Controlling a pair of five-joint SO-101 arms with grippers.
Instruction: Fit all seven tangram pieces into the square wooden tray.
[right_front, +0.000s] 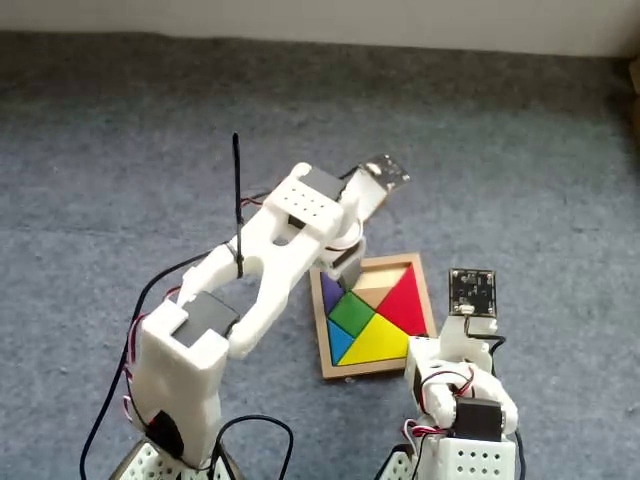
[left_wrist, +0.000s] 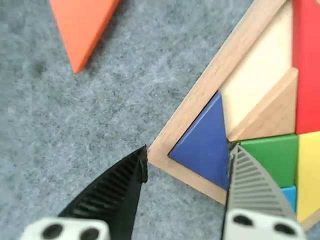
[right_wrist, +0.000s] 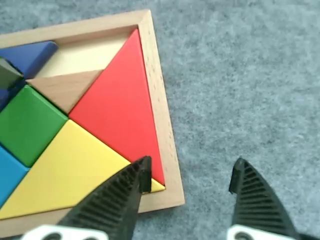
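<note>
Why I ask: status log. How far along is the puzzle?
Done: six pieces lie in the tray, including the red triangle, yellow triangle and green square. In hand: nothing; the left gripper is open at the dark blue triangle, the right gripper open over the tray's edge. Left: the orange piece on the carpet, for the gap.

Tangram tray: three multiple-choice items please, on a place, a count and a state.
1. Where is the orange triangle? A in the tray; B on the carpet outside it; C on the red triangle.
2. Pieces in the tray? A four; B seven; C six.
3. The right tool is: A open, empty; B shut on the rim; C shut on a piece.
B, it lies on bare carpet; C, six pieces sit inside, one gap left; A, its fingers stand apart, gripping nothing.
</note>
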